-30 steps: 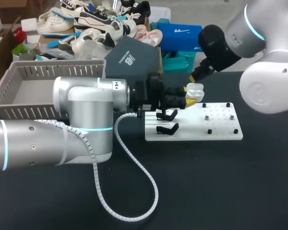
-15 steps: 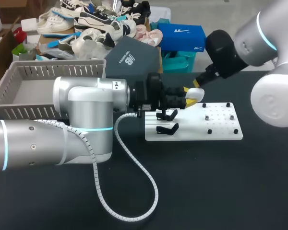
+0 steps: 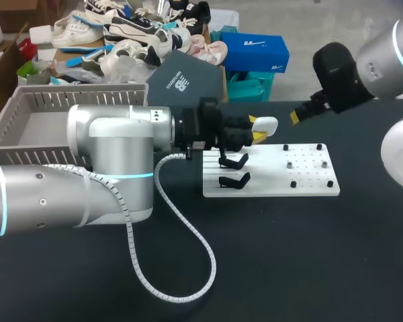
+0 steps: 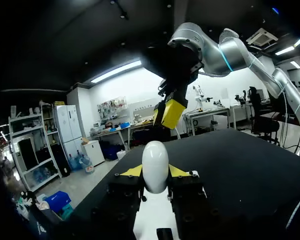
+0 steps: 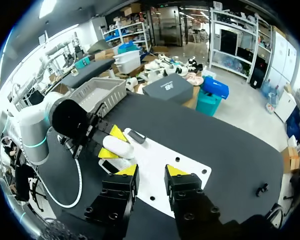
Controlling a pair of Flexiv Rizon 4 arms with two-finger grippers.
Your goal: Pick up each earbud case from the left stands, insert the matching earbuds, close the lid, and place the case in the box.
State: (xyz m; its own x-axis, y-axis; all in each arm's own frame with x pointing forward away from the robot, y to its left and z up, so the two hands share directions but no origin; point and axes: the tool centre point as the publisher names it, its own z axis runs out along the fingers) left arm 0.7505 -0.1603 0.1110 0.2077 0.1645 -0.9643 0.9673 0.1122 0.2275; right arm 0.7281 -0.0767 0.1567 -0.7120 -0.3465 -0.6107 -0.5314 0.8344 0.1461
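Left gripper (image 3: 257,130) is clamping the closed earbud case (image 3: 266,125) above the stand board's (image 3: 309,181) far edge; right gripper (image 5: 151,171) is hanging with fingers apart.

Glossy white egg-shaped earbud case (image 3: 265,125): one.
Flat white rectangular base plate (image 3: 272,189): one.
Black forked stands (image 3: 234,161) on that plate: two.
Short black pegs (image 3: 293,184) on the same plate: four; smaller grey studs among them: two.
Grey slotted plastic basket (image 3: 67,99): one.
Silver jointed robot arms (image 3: 107,168): two.
Two-fingered grippers: two, namely left gripper (image 3: 257,129) and right gripper (image 5: 151,172).
Yellow fingertips (image 5: 176,170): two per gripper, four in total.
Black table (image 3: 289,268): one.
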